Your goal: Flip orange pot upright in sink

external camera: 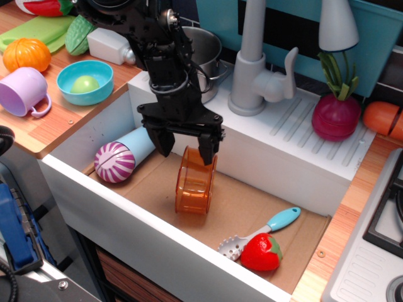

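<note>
The orange pot (194,183) is translucent and lies on its side on the brown floor of the white sink (113,211), near the middle. My black gripper (187,146) hangs just above the pot's upper back edge. Its jaws are open and hold nothing. The right finger (206,150) is at or just over the pot's top rim; I cannot tell if it touches. The left finger (165,142) stands clear to the pot's left.
A purple-striped onion with a light blue handle (117,160) lies at the sink's left. A slotted spoon (264,229) and a strawberry (261,251) lie at the front right. The grey faucet (255,60) and a steel pot (203,51) stand on the back rim.
</note>
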`<state>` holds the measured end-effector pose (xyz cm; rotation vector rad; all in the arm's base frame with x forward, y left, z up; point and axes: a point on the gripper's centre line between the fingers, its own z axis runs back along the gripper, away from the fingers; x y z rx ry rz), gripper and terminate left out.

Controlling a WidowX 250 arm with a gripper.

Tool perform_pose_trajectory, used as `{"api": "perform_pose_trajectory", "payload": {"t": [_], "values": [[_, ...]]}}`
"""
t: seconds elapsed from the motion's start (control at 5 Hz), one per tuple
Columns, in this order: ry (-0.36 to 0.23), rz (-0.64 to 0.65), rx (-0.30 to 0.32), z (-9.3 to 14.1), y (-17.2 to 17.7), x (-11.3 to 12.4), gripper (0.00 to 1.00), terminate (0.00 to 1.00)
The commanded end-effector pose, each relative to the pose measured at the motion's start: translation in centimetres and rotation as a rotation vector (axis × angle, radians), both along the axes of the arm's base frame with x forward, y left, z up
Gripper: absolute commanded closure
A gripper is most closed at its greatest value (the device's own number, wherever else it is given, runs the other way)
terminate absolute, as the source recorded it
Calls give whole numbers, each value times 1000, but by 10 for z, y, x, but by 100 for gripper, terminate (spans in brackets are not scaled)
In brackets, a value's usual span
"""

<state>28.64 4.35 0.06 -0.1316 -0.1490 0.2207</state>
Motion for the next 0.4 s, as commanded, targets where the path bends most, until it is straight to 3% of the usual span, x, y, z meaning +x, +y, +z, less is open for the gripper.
{"api": "perform_pose_trajectory", "payload": {"t": [0.0, 0.2], "values": [[-63, 19, -26, 1, -13, 15, 0, 0], [-87, 40, -45, -8, -25, 16, 0, 0]]}}
